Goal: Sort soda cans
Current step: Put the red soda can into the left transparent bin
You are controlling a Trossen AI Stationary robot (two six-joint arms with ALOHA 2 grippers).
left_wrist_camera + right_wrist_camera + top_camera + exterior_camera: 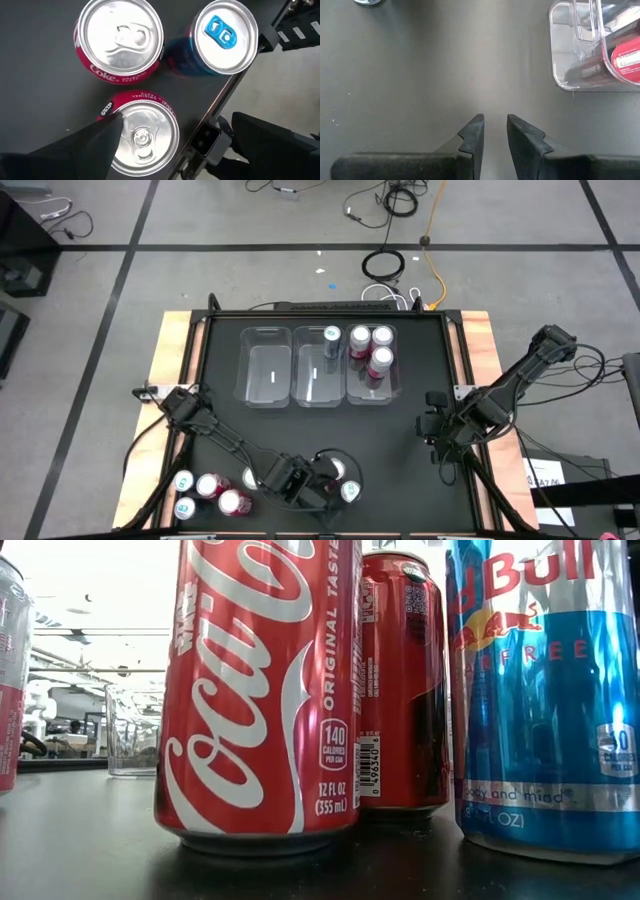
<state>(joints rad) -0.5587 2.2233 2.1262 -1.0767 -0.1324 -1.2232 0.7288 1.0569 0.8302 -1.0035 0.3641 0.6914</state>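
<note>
**Sorting cans: left claw spread over the near-edge cluster**

Looking down from the high view, three clear plastic bins [270,370] sit side by side on the black table [400,440]. Taking the bins as landmark: the left bin holds nothing, the middle one a teal can [331,340], the right one three pink-magenta cans [372,350]. Well below the bins, at the near edge, the left gripper [322,480] hangs among loose soda cans [215,492], its jaws wide. The right gripper [440,442] waits below and right of the bins, holding nothing.

At table height, the low view fills with a red can reading "Coca-Cola Original Taste, 12 FL OZ (355 mL)" [258,690], a second red can [405,680] behind it, and a blue-silver "Red Bull" sugar-free can [545,690]; a bin [133,730] shows far behind.

From the left wrist, two round silver tops with red "Coke" rims [120,40] [142,132] and a blue-tabbed can [222,35] stand together; one dark finger [90,145] touches the nearer red can, which is not clamped.

From the right wrist, the fingers [470,137] are nearly closed over bare matte tabletop, the bin's rounded corner [560,80] beyond.
</note>
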